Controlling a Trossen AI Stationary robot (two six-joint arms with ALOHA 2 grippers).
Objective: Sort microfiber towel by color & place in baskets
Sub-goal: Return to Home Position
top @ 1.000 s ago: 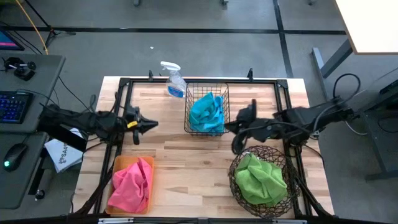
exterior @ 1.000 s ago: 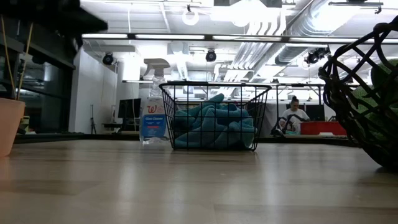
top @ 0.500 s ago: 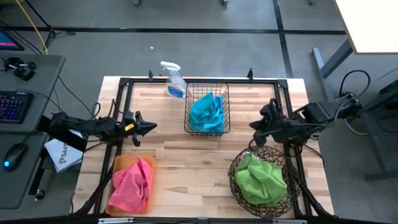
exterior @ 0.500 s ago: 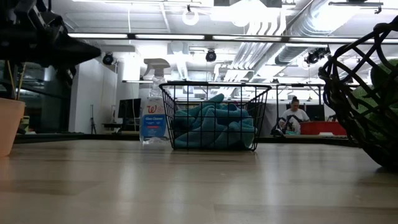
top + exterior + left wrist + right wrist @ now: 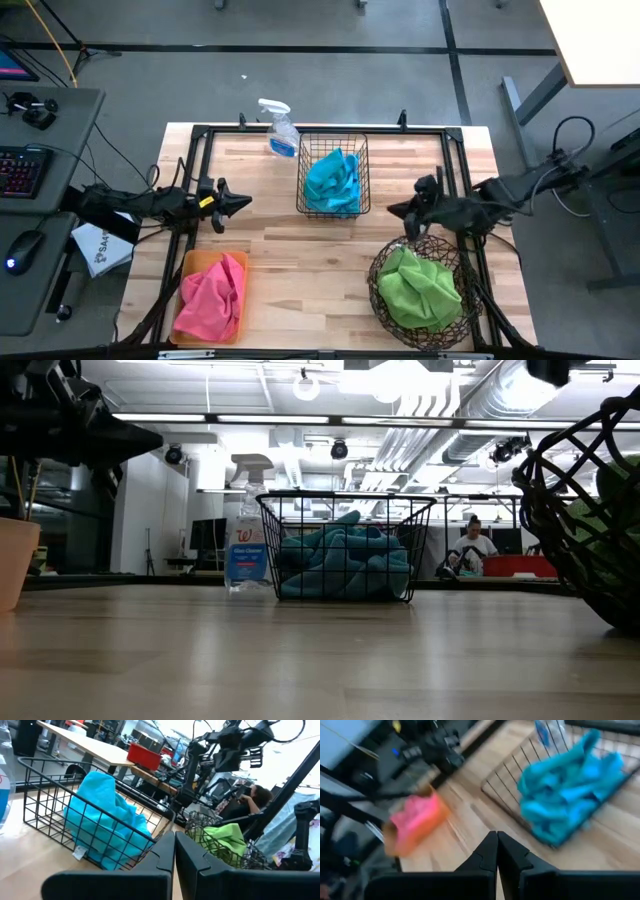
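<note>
Teal blue towels [image 5: 332, 180] lie heaped in the black wire basket [image 5: 303, 170]; they also show in the left wrist view [image 5: 102, 820] and the right wrist view [image 5: 565, 795]. Green towels [image 5: 418, 285] fill the round woven basket [image 5: 378, 290]. A pink towel [image 5: 212, 295] lies in the orange tray [image 5: 188, 262]. My left gripper [image 5: 240, 203] hovers shut at the table's left side, beyond the tray's far end. My right gripper [image 5: 392, 210] hovers shut between the wire basket and the round basket. Neither holds a towel.
A clear spray bottle [image 5: 280, 130] with a white trigger stands at the far edge, left of the wire basket. A black frame [image 5: 320, 128] runs around the table's edges. Bare wood [image 5: 300, 270] lies between the tray and the round basket. A person [image 5: 470, 545] sits in the room behind.
My right arm has drawn back from beside the wire basket toward the table's right edge, then eased a little leftward again. My left arm has lowered slightly. Both grippers have stayed shut. The towels have not moved.
</note>
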